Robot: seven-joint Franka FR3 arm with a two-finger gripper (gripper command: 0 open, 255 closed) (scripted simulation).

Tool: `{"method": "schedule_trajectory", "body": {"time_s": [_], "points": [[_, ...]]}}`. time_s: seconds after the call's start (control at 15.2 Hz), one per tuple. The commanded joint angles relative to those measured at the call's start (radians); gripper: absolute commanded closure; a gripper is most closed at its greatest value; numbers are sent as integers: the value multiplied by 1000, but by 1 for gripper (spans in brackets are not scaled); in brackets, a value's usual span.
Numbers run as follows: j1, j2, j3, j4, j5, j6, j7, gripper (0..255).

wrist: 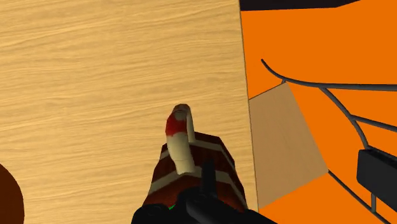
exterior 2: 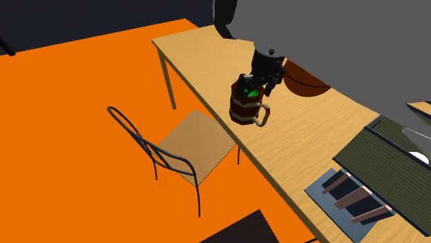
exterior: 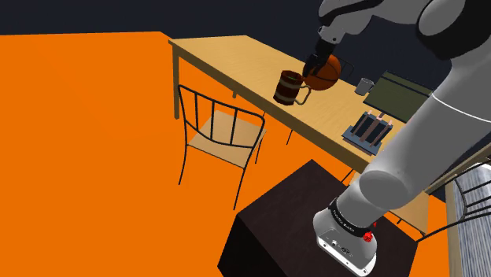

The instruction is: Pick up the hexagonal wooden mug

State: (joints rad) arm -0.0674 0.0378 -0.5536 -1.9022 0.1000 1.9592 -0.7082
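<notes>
White arm, dark joints, black hand

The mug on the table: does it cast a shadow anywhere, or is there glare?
Shoulder view: the mug throws no shadow I can make out on the table, nor the chair on the flat orange floor. Second exterior view: the same even light, no glare. Wrist view: no shadow beside the mug either.

Even, bright simulator light on table and floor; dim dark-grey backdrop behind.
</notes>
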Motion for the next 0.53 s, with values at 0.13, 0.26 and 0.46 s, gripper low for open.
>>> {"method": "schedule_trajectory", "body": {"time_s": [0.13, 0.26, 0.46], "points": [[-47, 175, -16, 144, 75, -6, -116, 0], [-81, 262, -14, 226, 110, -17, -166, 0], [-97, 300, -7, 238, 126, 3, -186, 0]]}}
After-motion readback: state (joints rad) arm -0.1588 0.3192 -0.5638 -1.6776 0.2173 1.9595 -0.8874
